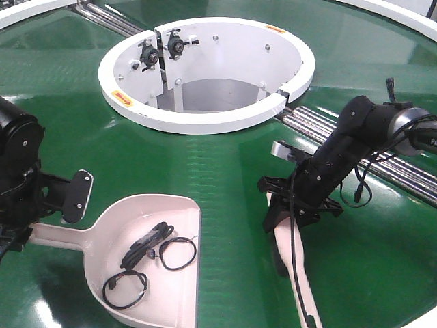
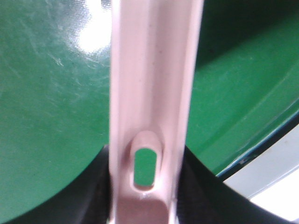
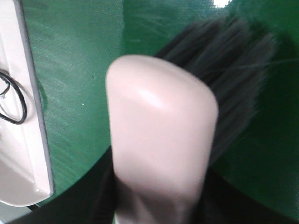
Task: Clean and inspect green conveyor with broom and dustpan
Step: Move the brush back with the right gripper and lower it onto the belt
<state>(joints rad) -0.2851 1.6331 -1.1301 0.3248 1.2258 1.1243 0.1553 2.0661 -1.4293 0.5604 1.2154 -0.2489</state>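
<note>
**Both Tools Are Held Tight**

Front view: The dustpan [image 1: 179, 222] is seen on the green conveyor [image 1: 225, 178], toward its near left edge. Its handle is gripped by the left gripper [image 1: 65, 212]. Black cables [image 1: 147, 246] are seen inside the scoop. The broom [image 1: 282, 242] is clamped by the right gripper [image 1: 297, 205] toward the near right edge. The white ring [image 1: 205, 121] is set farther back, with silver rollers [image 1: 321, 126] beside it.

Left wrist view: The dustpan handle, with its slot hole [image 2: 145, 167], is pinched between the dark jaws.

Right wrist view: The broom is squeezed between the jaws. Its dark bristles [image 3: 233, 60] are blurred. The dustpan's straight edge is seen at the left.
</note>
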